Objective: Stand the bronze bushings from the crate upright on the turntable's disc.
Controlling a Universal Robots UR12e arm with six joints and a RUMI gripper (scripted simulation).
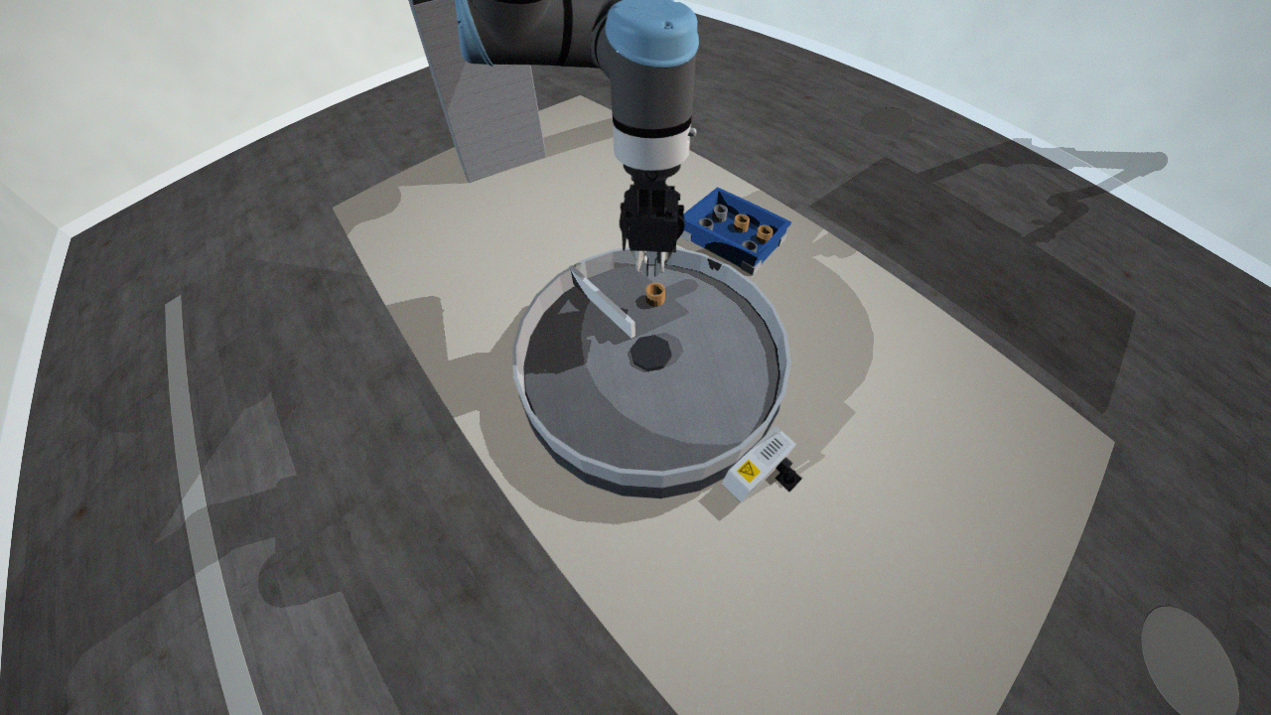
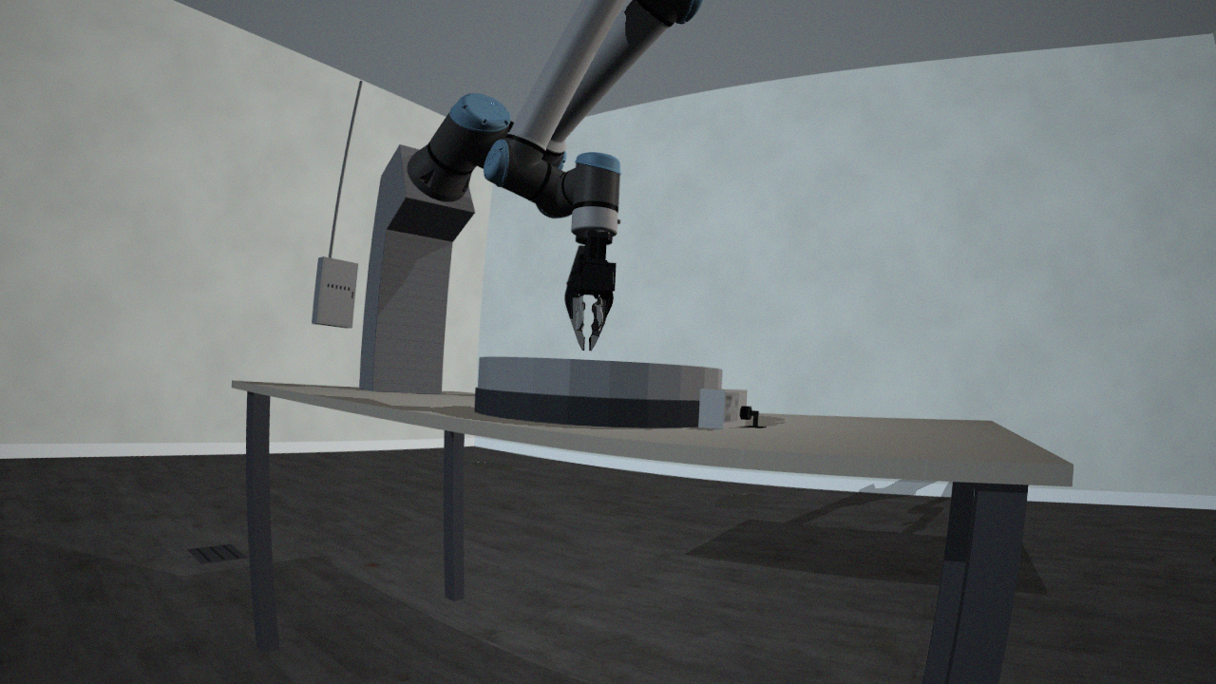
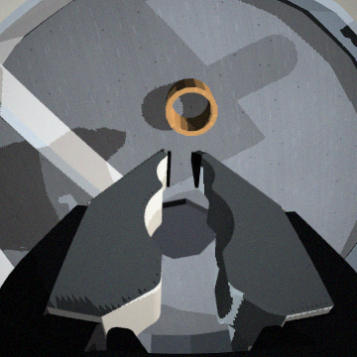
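Observation:
One bronze bushing (image 1: 655, 302) (image 3: 175, 121) stands upright on the turntable's disc (image 1: 693, 391) (image 3: 317, 129), between the hub (image 1: 650, 353) (image 3: 183, 235) and the rim nearest the arm's base. My gripper (image 1: 652, 269) (image 2: 586, 348) (image 3: 180, 154) hangs above the disc, clear of that bushing, with its fingertips a narrow gap apart and nothing between them. The blue crate (image 1: 724, 251) stands behind the turntable to the right. It holds two bronze bushings, one near its middle (image 1: 741, 225) and one at its right (image 1: 764, 236), and three grey steel ones (image 1: 720, 214).
A raised wall (image 1: 657, 478) (image 2: 595, 378) rings the disc. A pale bar (image 1: 604, 302) (image 3: 30, 106) reaches inward from this wall, left of the standing bushing. A white box (image 1: 760, 467) (image 2: 722, 408) with a warning label sits against the turntable's near right side.

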